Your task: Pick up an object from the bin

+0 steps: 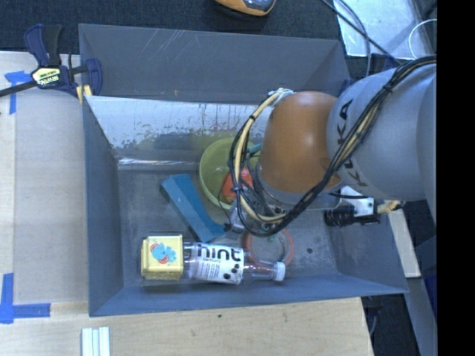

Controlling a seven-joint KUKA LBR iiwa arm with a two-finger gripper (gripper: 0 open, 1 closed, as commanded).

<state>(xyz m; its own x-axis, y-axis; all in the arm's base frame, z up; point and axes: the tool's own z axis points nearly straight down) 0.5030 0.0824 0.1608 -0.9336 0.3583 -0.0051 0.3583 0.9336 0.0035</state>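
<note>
- Camera view: yellow-green bowl (214, 170) lies mid-bin, with the gripper (243, 217) low at its right rim.
- Gripper's opening is hidden under the orange cover (297, 143): cannot tell; no hold visible.
- Blue block (189, 202) and clear bottle (223, 264) lie nearby.
- Likely the approach step; next, it must close squarely on the rim.

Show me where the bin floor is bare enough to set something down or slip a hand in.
Bare bin floor lies between the left wall, the blue slab and the yellow box. A smaller patch sits right of the cap of the hint bottle. Crowded: the centre, where the green bowl, slab and arm meet.
</note>
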